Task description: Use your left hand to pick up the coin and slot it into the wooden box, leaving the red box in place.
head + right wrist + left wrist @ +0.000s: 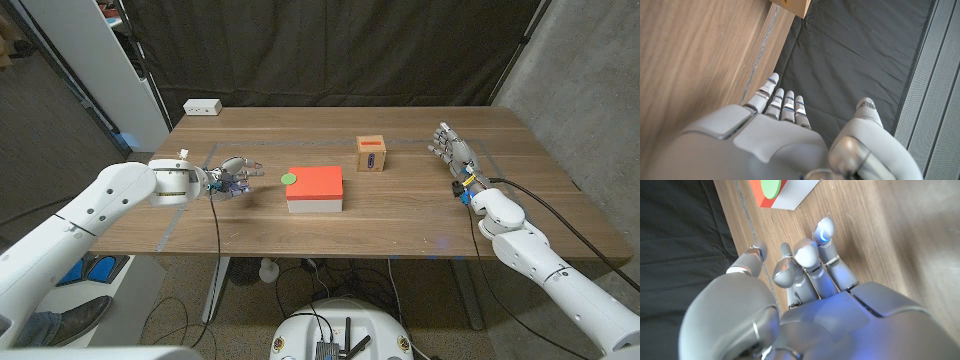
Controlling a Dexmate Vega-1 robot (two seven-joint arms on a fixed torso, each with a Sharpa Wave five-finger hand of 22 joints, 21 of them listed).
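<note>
Your left hand [232, 176] is hovering just left of the red box [315, 187], fingers loosely curled and holding nothing. The green coin [290, 179] is sitting on the red box's far left corner. The wooden box [372, 154] is standing farther right. Your right hand [451, 150] is waiting at the far right, fingers straight and together.

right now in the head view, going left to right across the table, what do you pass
left hand → green coin lying on the red box → wooden box → right hand
</note>
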